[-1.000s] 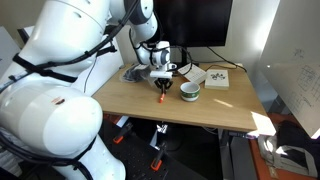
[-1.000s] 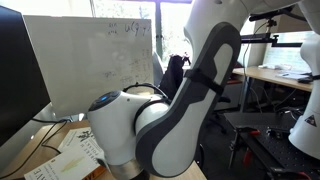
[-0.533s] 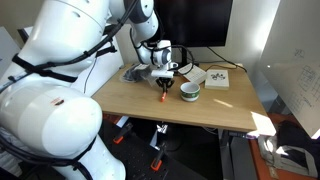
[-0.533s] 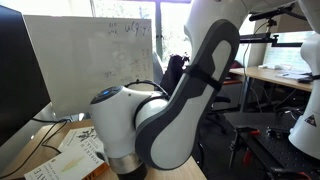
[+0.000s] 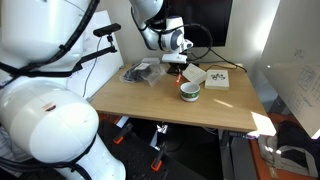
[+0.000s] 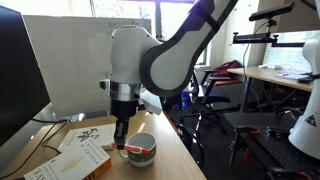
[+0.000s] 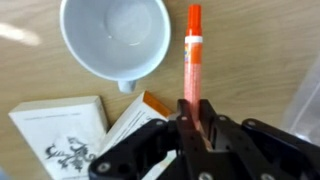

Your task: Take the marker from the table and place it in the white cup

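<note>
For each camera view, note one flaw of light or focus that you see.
Wrist view: all soft, the marker and gripper edges smeared, the cup washed pale inside. In an exterior view, bright windows backlight the scene around the cup. In an exterior view, a sun patch bleaches the table corner.

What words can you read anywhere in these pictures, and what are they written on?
No text can be read.
On the white booklet with black drawing: printed lines, too blurred.
On the thin orange marker: a white label, blurred.
On the large whiteboard: faint scribbles, too small.
</note>
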Motion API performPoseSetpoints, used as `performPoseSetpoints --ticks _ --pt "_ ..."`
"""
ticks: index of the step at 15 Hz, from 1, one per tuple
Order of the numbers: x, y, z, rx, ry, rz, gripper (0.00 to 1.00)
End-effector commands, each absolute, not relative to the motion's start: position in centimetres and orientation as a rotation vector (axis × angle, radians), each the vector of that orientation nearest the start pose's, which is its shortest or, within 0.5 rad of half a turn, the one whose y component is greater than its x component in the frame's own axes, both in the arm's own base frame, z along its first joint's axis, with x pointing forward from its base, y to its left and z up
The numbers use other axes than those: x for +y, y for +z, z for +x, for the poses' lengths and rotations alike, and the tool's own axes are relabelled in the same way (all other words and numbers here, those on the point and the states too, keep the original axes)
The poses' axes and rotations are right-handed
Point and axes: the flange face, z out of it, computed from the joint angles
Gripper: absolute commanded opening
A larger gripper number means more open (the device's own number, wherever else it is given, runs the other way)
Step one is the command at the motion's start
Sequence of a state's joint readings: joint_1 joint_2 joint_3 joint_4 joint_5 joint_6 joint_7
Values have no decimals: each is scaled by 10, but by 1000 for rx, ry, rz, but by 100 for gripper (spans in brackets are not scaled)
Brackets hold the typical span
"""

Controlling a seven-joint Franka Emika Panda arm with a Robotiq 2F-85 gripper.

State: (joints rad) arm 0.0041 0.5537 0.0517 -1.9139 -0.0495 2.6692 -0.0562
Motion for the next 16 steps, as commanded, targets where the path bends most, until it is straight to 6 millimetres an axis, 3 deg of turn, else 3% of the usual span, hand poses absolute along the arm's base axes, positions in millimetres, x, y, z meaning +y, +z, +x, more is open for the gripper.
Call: performPoseSetpoints --ticks 1,4,11,15,16 --pt "10 252 630 -185 -537 -3083 4" --pt "-7 255 623 -148 -674 -3044 4" --pt "-35 218 614 -134 -793 -3058 4" --pt "-47 196 611 -79 -748 -3055 4" --pt "-47 192 610 -79 -720 -3055 43"
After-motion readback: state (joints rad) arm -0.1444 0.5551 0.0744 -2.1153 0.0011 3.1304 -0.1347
